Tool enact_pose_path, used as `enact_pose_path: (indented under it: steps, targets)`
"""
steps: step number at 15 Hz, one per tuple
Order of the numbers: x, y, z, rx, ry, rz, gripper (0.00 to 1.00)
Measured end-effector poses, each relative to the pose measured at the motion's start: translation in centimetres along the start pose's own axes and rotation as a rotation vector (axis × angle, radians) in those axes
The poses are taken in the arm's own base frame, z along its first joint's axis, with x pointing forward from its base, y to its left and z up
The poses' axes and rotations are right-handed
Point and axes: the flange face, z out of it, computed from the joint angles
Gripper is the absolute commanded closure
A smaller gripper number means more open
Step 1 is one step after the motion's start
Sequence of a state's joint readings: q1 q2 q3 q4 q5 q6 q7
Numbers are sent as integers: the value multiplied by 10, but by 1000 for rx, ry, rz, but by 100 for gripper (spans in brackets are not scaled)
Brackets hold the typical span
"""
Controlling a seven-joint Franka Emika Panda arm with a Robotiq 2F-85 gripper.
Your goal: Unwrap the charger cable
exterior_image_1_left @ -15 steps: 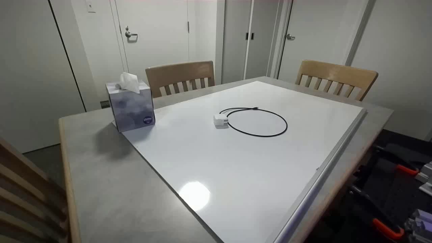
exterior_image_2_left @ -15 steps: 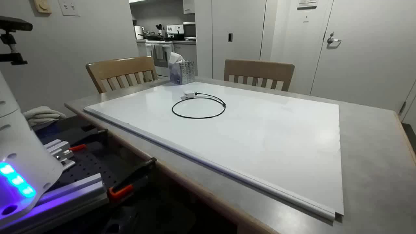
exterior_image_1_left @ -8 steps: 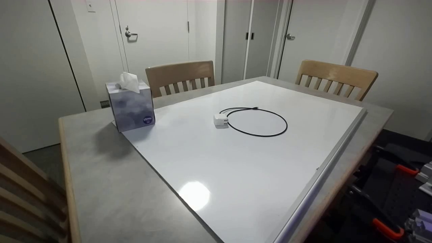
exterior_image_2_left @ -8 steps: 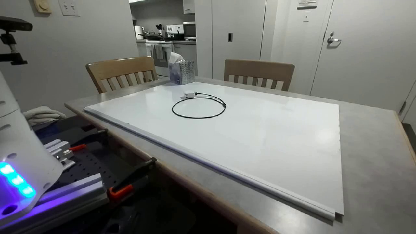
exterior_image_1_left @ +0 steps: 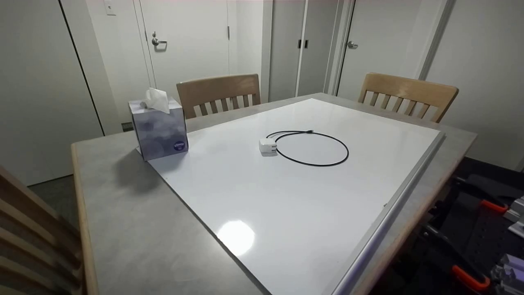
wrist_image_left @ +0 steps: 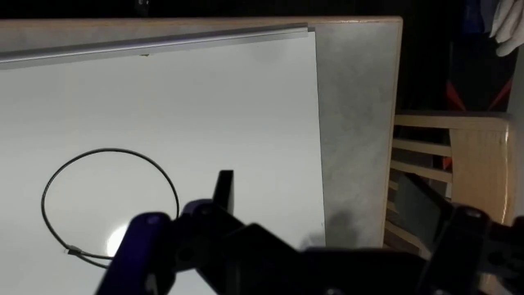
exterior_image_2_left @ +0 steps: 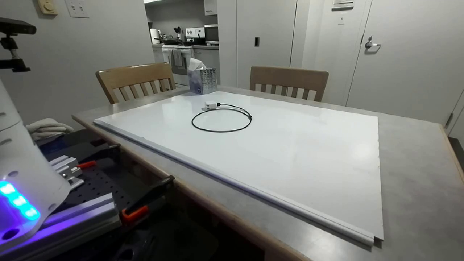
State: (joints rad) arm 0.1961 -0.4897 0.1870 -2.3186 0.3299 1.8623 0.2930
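The charger cable is a thin black cord lying on the white board in one wide loop, seen in both exterior views [exterior_image_1_left: 348,152] [exterior_image_2_left: 221,131]. Its white plug [exterior_image_1_left: 267,146] lies beside the loop, also in an exterior view [exterior_image_2_left: 211,105]. A small connector end [exterior_image_1_left: 310,131] rests against the loop. In the wrist view the loop [wrist_image_left: 109,150] lies left of my gripper [wrist_image_left: 321,186], and the plug is hidden. My gripper is wide open, with nothing between its fingers. It shows in neither exterior view. It is high above the board.
The white board [exterior_image_1_left: 245,192] covers much of the grey table, with a raised metal rail [exterior_image_2_left: 232,181] along one edge. A blue-purple tissue box [exterior_image_1_left: 160,133] stands at a board corner. Wooden chairs [exterior_image_2_left: 290,78] surround the table. Clamps with orange handles [exterior_image_2_left: 134,214] sit by the robot base.
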Motion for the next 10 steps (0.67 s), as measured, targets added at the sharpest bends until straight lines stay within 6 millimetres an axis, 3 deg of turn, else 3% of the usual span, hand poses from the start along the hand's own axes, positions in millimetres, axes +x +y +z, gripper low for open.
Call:
enact_pose_path:
  steps: [10]
  targets:
    - [11, 75, 32, -135, -69, 26, 0]
